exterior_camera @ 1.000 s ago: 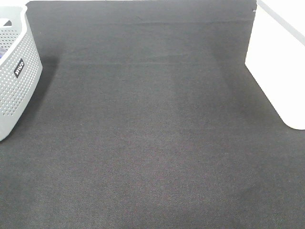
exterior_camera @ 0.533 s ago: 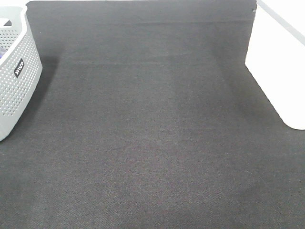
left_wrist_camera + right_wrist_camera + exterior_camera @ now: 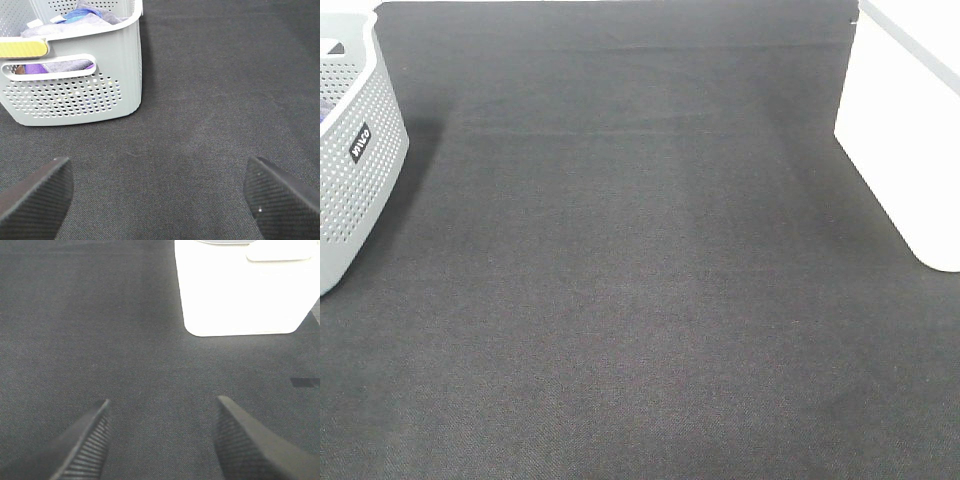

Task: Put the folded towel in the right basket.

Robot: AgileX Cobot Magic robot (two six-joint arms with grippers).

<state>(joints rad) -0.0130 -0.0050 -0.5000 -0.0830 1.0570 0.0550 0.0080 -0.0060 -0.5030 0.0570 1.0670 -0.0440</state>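
Observation:
The right basket [image 3: 910, 130] is a plain white bin at the right edge of the high view; it also shows in the right wrist view [image 3: 240, 290]. No folded towel lies on the dark cloth. A grey perforated basket [image 3: 350, 150] at the left holds grey, blue and purple cloths [image 3: 75, 20], seen in the left wrist view. My left gripper [image 3: 160, 197] is open and empty over bare cloth, short of the grey basket [image 3: 75, 95]. My right gripper [image 3: 160, 440] is open and empty, short of the white basket. Neither gripper shows in the high view.
A dark grey cloth [image 3: 640, 280] covers the whole table between the two baskets. The grey basket has a yellow tag [image 3: 22, 48] on its rim and a slot handle.

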